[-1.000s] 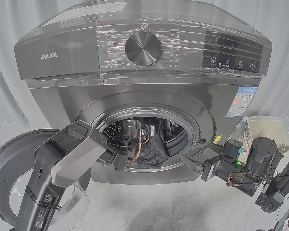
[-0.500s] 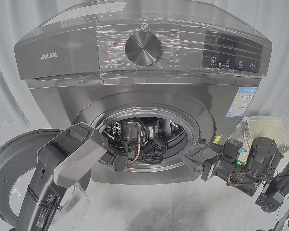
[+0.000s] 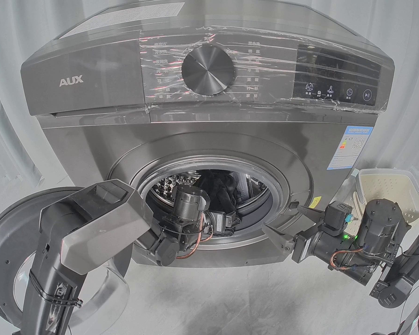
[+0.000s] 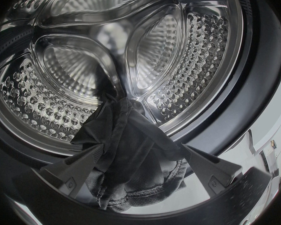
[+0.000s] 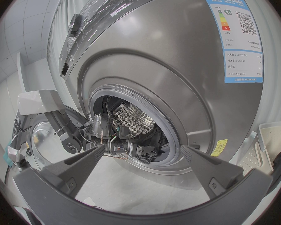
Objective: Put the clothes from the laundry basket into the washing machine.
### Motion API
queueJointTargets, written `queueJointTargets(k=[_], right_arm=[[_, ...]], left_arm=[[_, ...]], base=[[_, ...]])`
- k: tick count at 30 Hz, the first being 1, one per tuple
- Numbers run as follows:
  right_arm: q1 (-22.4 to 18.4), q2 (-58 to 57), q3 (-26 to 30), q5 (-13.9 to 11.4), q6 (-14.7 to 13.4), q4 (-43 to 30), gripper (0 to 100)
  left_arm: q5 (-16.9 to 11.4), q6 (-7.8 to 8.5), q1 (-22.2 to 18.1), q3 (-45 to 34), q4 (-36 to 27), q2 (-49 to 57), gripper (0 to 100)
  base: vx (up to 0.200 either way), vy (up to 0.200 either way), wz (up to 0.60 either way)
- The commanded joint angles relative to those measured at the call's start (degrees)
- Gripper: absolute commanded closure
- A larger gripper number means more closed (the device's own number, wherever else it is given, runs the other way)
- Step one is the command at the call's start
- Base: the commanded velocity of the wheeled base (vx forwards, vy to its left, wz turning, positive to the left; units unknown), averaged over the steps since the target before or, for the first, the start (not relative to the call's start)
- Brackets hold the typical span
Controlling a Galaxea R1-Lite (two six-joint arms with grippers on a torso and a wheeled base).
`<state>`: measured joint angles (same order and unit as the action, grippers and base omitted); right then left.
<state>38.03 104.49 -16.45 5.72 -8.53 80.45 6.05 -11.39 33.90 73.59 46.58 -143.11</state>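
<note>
Hovering left pincer wide open, empty, at dimpled steel drum; one crumpled black garment over dark lip. Right pincer spread wide, empty. One perforated cream basket.

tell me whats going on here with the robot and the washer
The robot is loading laundry. Its left tool is open at the mouth of the washing machine. A dark garment lies right in front of it, partly in the drum and partly over the door seal. The right tool hangs open in front of the machine, beside the laundry basket.
</note>
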Motion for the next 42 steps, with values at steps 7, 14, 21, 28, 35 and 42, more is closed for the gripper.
queueJointTargets(k=[7,14,21,28,35,42], right_arm=[[0.02,0.02,-0.08,0.0,0.01,0.06,0],[0.11,0.02,-0.17,0.0,0.01,0.06,0],[0.37,0.02,-0.17,0.0,0.01,0.06,0],[0.37,0.02,-0.17,0.0,0.01,0.06,0],[0.37,0.02,-0.08,0.0,0.01,0.06,0],[0.29,0.02,0.01,0.0,0.01,0.06,0]], left_arm=[[0.02,0.22,0.29,1.02,0.18,-2.79,100],[0.11,0.22,0.29,1.2,0.7,-2.88,100],[3.36,0.05,-0.59,9.81,3.08,-4.2,100],[6.96,-0.13,-2.61,21.24,3.43,-7.45,100],[7.31,-0.13,-2.88,22.38,3.61,-7.89,100],[7.31,-0.22,-2.7,21.5,4.48,-7.89,0]], base=[[0.0,0.0,0.0],[0.0,0.0,0.0],[0.0,0.0,0.0],[0.0,0.0,0.0],[0.0,0.0,0.0],[0.0,0.0,0.0]])
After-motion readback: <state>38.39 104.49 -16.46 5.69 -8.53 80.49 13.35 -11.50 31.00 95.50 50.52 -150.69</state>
